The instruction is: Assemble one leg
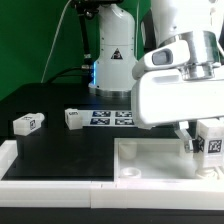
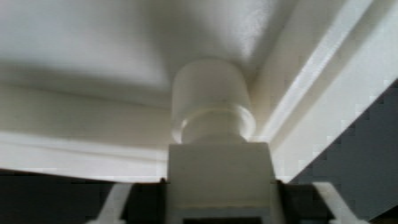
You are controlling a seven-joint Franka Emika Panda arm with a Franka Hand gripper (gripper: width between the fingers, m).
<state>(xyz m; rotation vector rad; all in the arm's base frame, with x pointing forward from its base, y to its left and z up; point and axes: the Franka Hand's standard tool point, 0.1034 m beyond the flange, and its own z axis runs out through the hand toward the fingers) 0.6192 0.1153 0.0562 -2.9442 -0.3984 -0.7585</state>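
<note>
The arm (image 1: 172, 62) is held low, the gripper (image 1: 204, 146) pointed down and clamped on a leg (image 1: 214, 141).

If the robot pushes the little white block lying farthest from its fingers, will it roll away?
Probably not: the block lies on a flat side, so it should slide, not roll. It looks like hard plastic, likely stiff. Being small, it is probably light and may skid on the table.

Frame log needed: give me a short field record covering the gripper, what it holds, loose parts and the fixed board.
gripper: shut on one leg
held leg: peg end points into a corner of the white tray-like piece; contact unclear
loose legs: two, lying apart on the black table
marker board: flat on the table beyond the tray-like piece
</note>
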